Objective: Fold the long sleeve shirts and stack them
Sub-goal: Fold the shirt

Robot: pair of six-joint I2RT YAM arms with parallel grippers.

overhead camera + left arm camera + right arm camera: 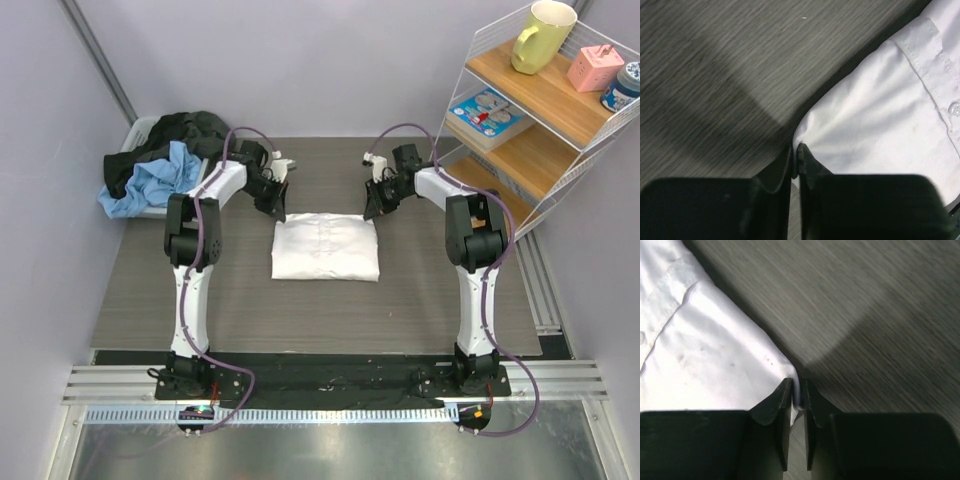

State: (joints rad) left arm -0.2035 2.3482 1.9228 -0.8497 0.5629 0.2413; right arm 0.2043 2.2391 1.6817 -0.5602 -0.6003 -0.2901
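One long sleeve shirt (pixel 326 247), plain white, lies folded into a flat rectangle in the middle of the grey table. In the left wrist view its button placket and a far corner show (pixel 880 115). My left gripper (pixel 277 208) is at the far left corner, its jaws shut on the cloth's tip (pixel 796 150). My right gripper (pixel 372 207) is at the far right corner. The shirt (pixel 705 350) narrows into a thin edge that runs between these nearly closed jaws (pixel 798 390). Both corners sit low at the table surface.
At the back left stands a white bin (pixel 140 132) heaped with dark and light blue garments (pixel 150 185). A wire shelf unit (pixel 560 190) with wooden boards holds a yellow mug (pixel 543 36), a pink box and a flat package at the back right. A black mat runs along the near edge.
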